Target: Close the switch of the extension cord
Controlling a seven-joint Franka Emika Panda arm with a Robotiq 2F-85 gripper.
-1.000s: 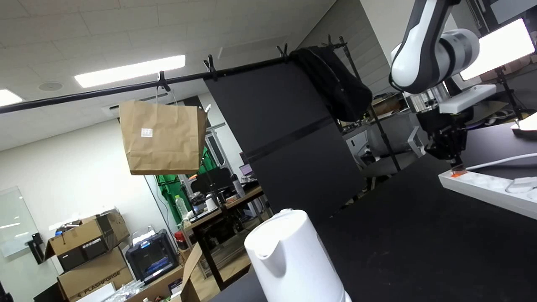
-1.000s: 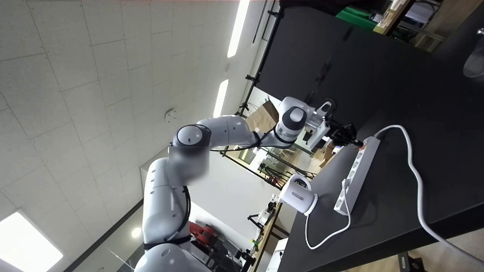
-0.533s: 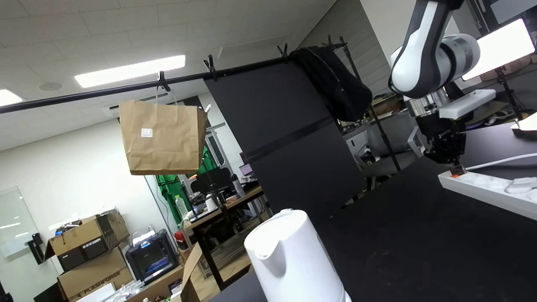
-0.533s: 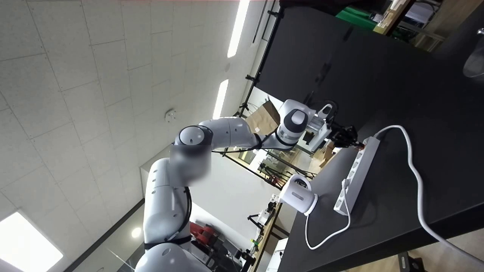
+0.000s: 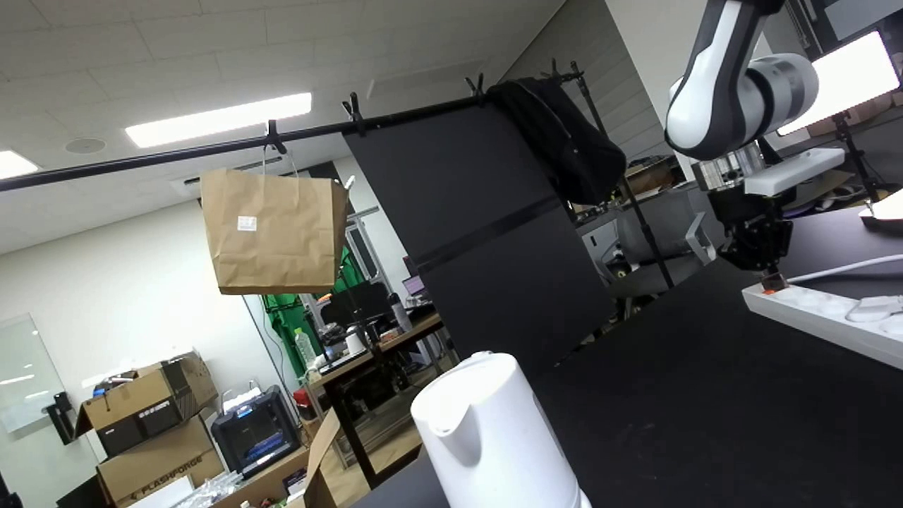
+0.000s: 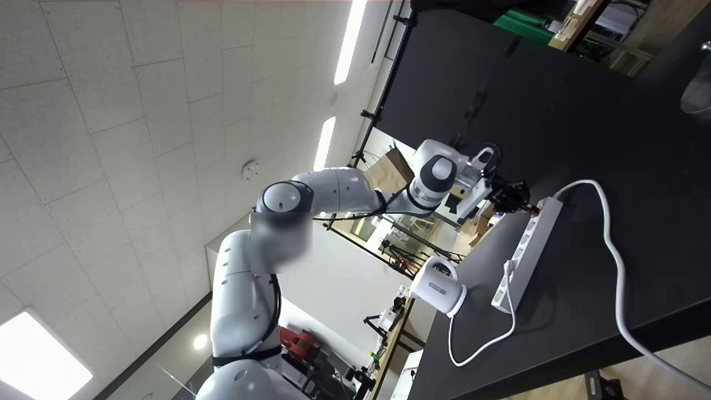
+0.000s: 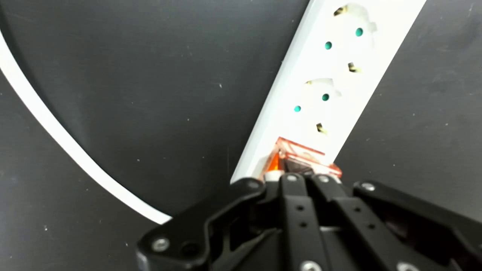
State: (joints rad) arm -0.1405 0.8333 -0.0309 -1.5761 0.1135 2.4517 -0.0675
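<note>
The extension cord is a long white bar with round sockets; it shows in the wrist view (image 7: 308,120) and in both exterior views (image 5: 832,317) (image 6: 531,253). Its orange switch (image 7: 274,163) sits at one end, with a clear reddish-edged piece (image 7: 301,149) over or around it. My gripper (image 7: 297,170) looks shut, with its fingertips down at the switch. In both exterior views the gripper tip (image 5: 773,279) (image 6: 530,209) appears to touch the switch end. The fingertips hide part of the switch, so its position cannot be told.
A white jug (image 5: 494,430) stands on the black table and also shows in an exterior view (image 6: 439,286). Its plug (image 6: 509,268) is in the bar. The bar's white cable (image 6: 617,278) curves off over the table edge. A black backdrop (image 5: 487,233) hangs behind.
The gripper has stayed at the switch end. The bar's switch end and its cable have shifted slightly along with the gripper. The jug has not moved.
</note>
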